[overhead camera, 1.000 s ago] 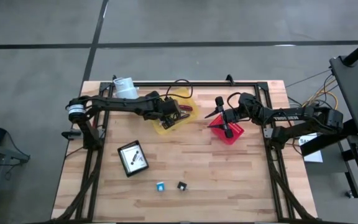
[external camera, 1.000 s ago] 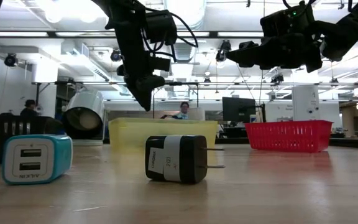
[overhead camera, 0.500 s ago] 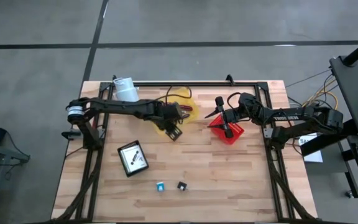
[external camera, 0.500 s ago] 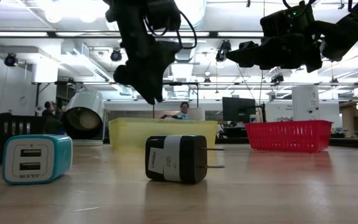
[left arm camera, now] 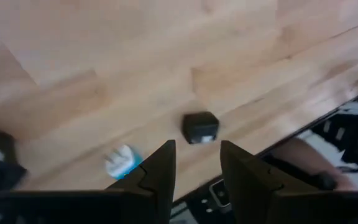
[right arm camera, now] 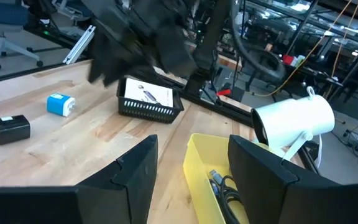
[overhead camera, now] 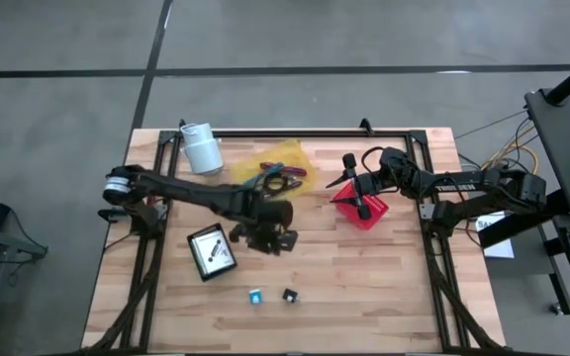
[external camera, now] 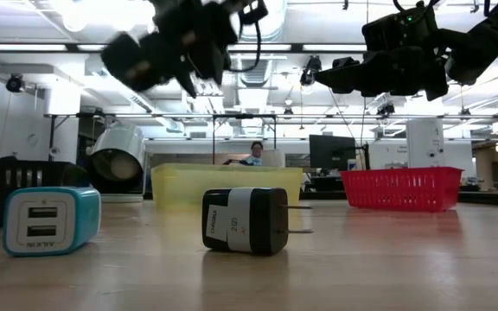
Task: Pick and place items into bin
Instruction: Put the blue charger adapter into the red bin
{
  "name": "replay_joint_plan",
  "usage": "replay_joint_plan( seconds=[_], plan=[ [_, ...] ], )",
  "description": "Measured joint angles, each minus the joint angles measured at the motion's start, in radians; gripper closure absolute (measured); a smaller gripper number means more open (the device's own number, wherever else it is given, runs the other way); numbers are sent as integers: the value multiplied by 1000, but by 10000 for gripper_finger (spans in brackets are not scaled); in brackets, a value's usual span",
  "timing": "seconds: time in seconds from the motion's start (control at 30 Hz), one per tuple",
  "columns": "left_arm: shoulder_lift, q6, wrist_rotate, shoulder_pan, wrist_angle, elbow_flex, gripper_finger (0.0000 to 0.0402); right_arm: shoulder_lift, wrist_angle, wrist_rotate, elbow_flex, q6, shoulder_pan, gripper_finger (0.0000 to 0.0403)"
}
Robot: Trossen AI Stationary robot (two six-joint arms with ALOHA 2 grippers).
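From the wrist view we see the left gripper fingers parted, empty; black charger just beyond the tips, blue charger beside. Overhead hides this gap. Right gripper open above red bin.

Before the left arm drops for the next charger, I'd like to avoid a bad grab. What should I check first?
1. Left gripper empty, fingers apart: ok.
2. Black charger lies free on the table, ahead of the left gripper: ok.
3. Blue charger sits apart from the black one: ok.
4. Left gripper centred over the black charger: not ok. In the high view it hangs short of it, beside the black basket.
5. Right gripper out of the way, open over the red basket: ok.
6. Fingers lined up with the charger's sides: cannot tell.
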Motion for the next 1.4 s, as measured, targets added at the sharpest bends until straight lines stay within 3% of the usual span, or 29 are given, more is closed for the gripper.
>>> replay_joint_plan(
  seconds=[0.3,0.57,0.83,1.03,1.4],
  plan=[
    [-1,-354,-275,-209,0,73,292,0,0,0,0,-3,0,220],
    [6,-700,-248,-373,-115,48,292,0,-54,0,0,-3,0,220],
    [24,-697,-256,-427,-119,1,292,0,-111,-1,-2,2,0,220],
    [29,-645,-256,-426,5,-53,288,0,-113,-8,-13,52,0,220],
    [29,-727,-255,-424,46,-58,183,0,-103,-11,-21,50,0,220]
  ],
)
